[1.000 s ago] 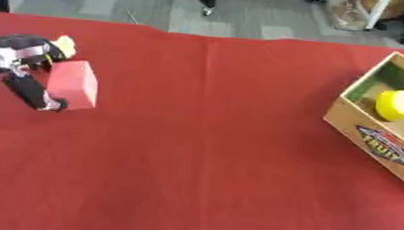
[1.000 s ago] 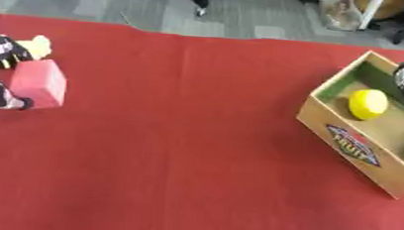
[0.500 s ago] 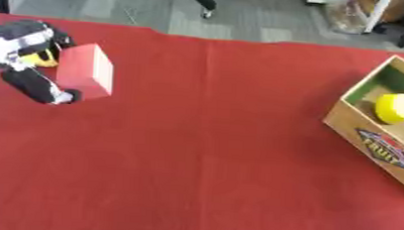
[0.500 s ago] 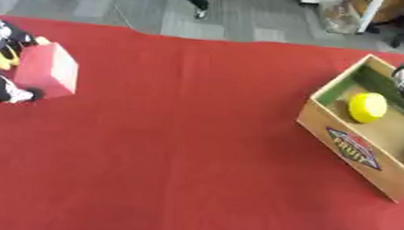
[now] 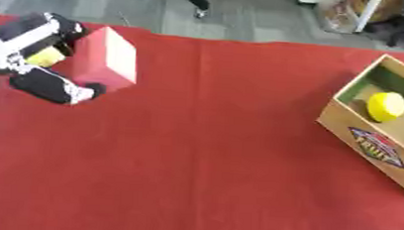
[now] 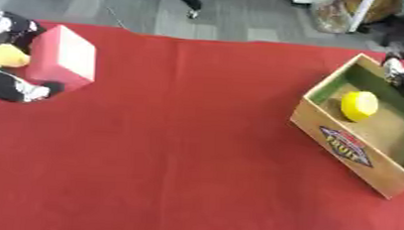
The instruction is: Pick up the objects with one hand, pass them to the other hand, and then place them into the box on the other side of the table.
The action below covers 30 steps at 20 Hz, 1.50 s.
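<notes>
The left robot hand (image 5: 36,63) is clamped on a red rectangular block (image 5: 104,59) at the far left of the red-covered desk (image 5: 203,157), fingers above and thumb below, with a small yellow object (image 5: 45,56) partly visible between fingers and thumb, on the palm side of the block. The open wooden box with a printed fruit label (image 6: 351,144) sits at the desk's right edge, well apart, holding a round yellow object (image 6: 358,105). The right robot hand (image 6: 402,78) shows dark at the box's far rim; its finger state cannot be told.
</notes>
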Motion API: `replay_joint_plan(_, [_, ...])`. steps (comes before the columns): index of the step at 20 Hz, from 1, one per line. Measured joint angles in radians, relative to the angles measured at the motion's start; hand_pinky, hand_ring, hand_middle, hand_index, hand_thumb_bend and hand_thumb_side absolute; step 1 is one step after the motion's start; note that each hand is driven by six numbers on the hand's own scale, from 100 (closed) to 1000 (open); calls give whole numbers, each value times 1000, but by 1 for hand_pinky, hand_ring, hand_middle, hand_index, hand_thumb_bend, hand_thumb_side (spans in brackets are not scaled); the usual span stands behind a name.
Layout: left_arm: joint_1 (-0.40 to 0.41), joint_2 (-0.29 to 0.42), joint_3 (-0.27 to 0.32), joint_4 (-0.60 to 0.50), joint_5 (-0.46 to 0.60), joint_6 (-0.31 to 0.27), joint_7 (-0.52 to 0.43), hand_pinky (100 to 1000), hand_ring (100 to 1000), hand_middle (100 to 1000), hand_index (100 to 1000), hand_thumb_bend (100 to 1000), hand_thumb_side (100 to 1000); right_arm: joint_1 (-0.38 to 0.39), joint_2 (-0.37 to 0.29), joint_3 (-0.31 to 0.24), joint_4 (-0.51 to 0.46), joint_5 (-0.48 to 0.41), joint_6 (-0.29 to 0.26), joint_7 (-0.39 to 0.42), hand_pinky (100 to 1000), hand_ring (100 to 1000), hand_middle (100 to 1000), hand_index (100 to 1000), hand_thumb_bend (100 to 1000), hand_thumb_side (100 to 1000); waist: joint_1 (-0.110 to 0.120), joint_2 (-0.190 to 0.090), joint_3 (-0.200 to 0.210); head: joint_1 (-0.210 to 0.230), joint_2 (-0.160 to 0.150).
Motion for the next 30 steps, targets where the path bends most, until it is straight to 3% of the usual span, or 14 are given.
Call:
replay_joint_plan(17, [-25, -224, -104, 57, 69, -157, 140, 724, 627, 555, 462, 100, 135, -61, -48, 57, -231, 37, 21, 155, 885, 793, 890, 948, 100, 508, -12, 0, -8, -14, -2])
replay_joint_plan(22, [-36, -270, -129, 97, 50, -186, 155, 717, 622, 551, 461, 100, 150, -120, -53, 105, -243, 68, -3, 235, 882, 800, 884, 942, 100, 506, -12, 0, -9, -19, -2])
replay_joint_plan(30, [-40, -320, -158, 137, 45, -238, 173, 718, 622, 550, 460, 100, 150, -240, -61, 226, -247, 143, -28, 412, 885, 820, 888, 944, 100, 494, -17, -6, -8, -38, 0])
